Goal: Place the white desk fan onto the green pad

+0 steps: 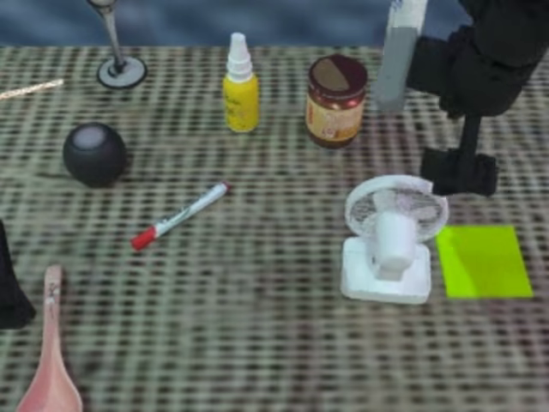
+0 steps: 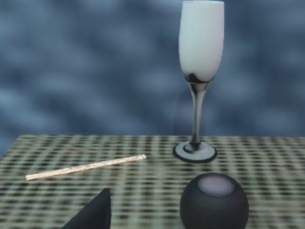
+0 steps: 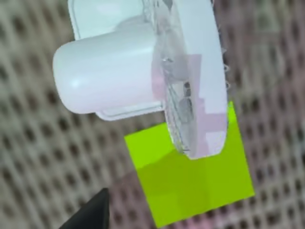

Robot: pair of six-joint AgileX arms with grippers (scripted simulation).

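Note:
The white desk fan (image 1: 390, 236) stands upright on its square base on the table, right of centre, its grille head toward the back. Just right of it lies the green pad (image 1: 483, 260), bare, with a thin gap to the fan's base. My right gripper (image 1: 460, 174) hovers open behind the two, above the gap between them, holding nothing. Its wrist view looks down on the fan (image 3: 143, 67) and the pad (image 3: 190, 176), with one dark fingertip (image 3: 93, 214) at the edge. My left gripper (image 1: 10, 296) is parked at the table's left edge, open.
At the back stand a wine glass (image 1: 116, 69), a yellow dropper bottle (image 1: 241, 86), a brown jar (image 1: 336, 100) and a tall pale bottle (image 1: 399, 51). A black ball (image 1: 94, 154), a red-capped marker (image 1: 180, 215), a pink spoon (image 1: 51, 360) and a thin stick (image 1: 30, 88) lie to the left.

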